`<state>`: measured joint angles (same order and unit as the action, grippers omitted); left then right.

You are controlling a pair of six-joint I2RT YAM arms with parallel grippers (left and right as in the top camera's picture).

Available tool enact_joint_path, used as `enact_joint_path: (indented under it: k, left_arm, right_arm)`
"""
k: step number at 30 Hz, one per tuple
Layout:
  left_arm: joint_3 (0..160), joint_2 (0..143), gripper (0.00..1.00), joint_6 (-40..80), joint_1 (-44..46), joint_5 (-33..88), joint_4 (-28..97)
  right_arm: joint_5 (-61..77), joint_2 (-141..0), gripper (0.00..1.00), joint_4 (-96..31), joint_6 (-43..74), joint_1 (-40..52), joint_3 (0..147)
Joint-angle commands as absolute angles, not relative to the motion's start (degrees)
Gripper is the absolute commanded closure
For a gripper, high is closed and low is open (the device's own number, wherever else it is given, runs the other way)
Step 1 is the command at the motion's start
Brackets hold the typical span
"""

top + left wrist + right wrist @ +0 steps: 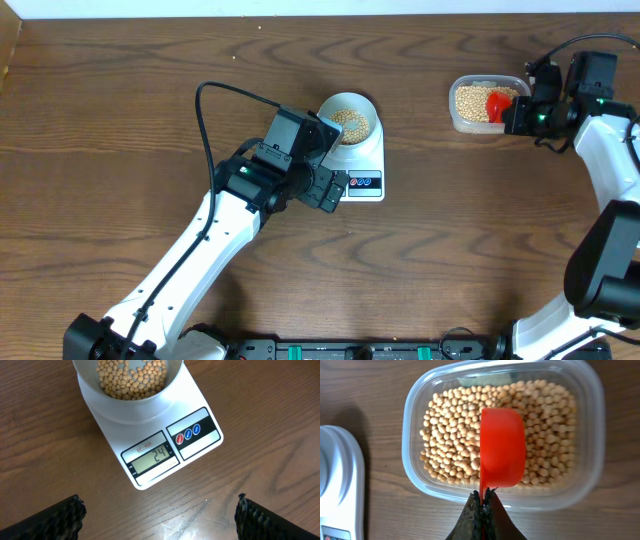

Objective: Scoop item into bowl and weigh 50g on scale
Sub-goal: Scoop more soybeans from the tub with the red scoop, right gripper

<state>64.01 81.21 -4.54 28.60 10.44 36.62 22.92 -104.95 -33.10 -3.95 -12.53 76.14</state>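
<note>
A pale bowl (368, 108) partly filled with tan beans (350, 121) stands on the white scale (365, 160). In the left wrist view the bowl (100, 400) and its beans (131, 379) are at the top, and the scale's display (152, 458) reads 24. My left gripper (159, 503) hovers open over bare wood just in front of the scale. My right gripper (483, 498) is shut on the handle of a red scoop (502, 445), which hangs over the beans (450, 435) in the clear tub (415, 405) at the far right (463, 120).
The left arm's black cable (215, 92) loops up over the wooden table (120, 120) left of the scale. The scale's corner (335, 475) shows left of the tub in the right wrist view. Arm bases line the front edge.
</note>
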Motion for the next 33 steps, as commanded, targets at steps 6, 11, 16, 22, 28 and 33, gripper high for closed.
enact_joint_path:
  k: [6, 11, 16, 22, 28, 33]
  left_arm:
    - [64.1, 80.7, 0.02, -4.9, 28.3, 10.9, 36.6]
    - [64.1, 80.7, 0.02, -4.9, 28.3, 11.0, 36.6]
    - [64.1, 80.7, 0.02, -4.9, 28.3, 10.9, 36.6]
    - [64.1, 80.7, 0.02, -4.9, 28.3, 10.9, 36.6]
    - [64.1, 80.7, 0.02, -4.9, 28.3, 10.9, 36.6]
    - [64.1, 80.7, 0.02, -4.9, 28.3, 10.9, 36.6]
  right_arm:
    - [31.2, -107.1, 0.99, -31.8, -1.7, -12.5, 76.4]
    - [33.4, -107.2, 0.99, -30.9, 1.2, -13.1, 76.4]
    - [38.2, -107.2, 0.99, -30.3, 3.0, -15.2, 76.4]
    - [45.9, -107.2, 0.99, -30.5, 3.0, -19.7, 76.4]
    - [50.8, -107.2, 0.99, -32.2, 2.7, -23.9, 76.2]
    - [55.8, -107.2, 0.99, -32.1, 2.5, -27.0, 76.1]
